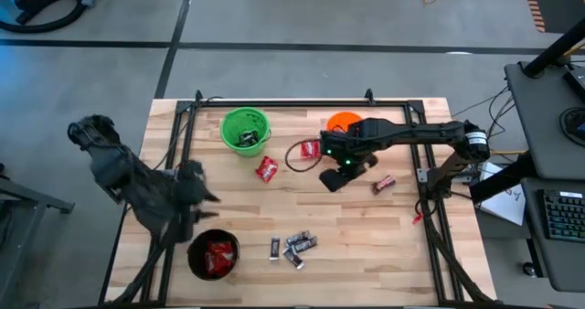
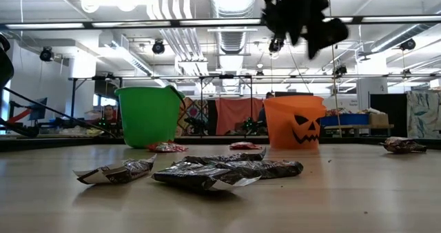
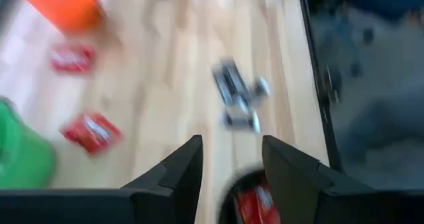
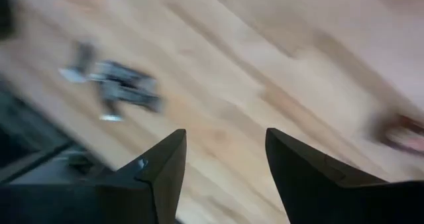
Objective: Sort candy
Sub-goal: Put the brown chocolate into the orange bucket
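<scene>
Wooden planks made the table (image 1: 366,254), and the black bucket (image 1: 213,256) at its near edge serves as my landmark. Red packets (image 1: 219,257) already lay inside it, so I judge that this bucket was for the red kind. Just above it hung the left gripper (image 3: 230,159), fingers apart and holding nothing; perhaps it had let one fall in, but this is only a guess. Beside the bucket, toward the right arm's side, lay the black-silver bars (image 1: 294,247) in a loose heap, their long axes pointing in different directions, none sorted yet. Farther from the bucket, one red packet (image 1: 267,169) lay on the wood with its corner toward the green bucket (image 1: 245,130), which held some dark wrappers. Farther still to the right, the right gripper (image 1: 335,179) hovered with fingers open and empty, near a second red packet (image 1: 311,149). A brown-red bar (image 1: 384,184) lay slanted beyond it, and the orange bucket (image 1: 342,122) stood at the far edge.
</scene>
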Tool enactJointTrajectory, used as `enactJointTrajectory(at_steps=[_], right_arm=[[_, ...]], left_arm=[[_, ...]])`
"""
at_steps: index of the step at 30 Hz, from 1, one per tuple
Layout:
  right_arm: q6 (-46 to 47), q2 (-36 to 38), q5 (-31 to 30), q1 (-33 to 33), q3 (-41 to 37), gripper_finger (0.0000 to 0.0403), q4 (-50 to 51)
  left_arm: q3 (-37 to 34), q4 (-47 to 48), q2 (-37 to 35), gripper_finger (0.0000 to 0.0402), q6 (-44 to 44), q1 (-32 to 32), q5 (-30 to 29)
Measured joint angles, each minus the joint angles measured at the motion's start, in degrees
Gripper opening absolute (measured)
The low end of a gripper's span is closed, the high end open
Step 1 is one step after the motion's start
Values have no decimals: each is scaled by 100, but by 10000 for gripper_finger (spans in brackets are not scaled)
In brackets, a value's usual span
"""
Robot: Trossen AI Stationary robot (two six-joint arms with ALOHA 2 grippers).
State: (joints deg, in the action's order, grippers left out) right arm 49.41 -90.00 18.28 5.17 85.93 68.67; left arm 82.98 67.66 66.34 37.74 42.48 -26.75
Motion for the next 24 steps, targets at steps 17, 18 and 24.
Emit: enactJointTrajectory(at_steps=[17,18,24], right_arm=[[-166,30,-810,-306,-393,191,585],[-165,51,-879,-311,-485,191,585],[-306,266,-1029,-286,-1289,199,561]], left_arm=[[-26,-1827,-1002,75,-1952,-37,-1446],[-30,-1818,-1004,74,-1959,-37,-1446],[-353,-1922,-1014,74,-1914,-45,-1489]])
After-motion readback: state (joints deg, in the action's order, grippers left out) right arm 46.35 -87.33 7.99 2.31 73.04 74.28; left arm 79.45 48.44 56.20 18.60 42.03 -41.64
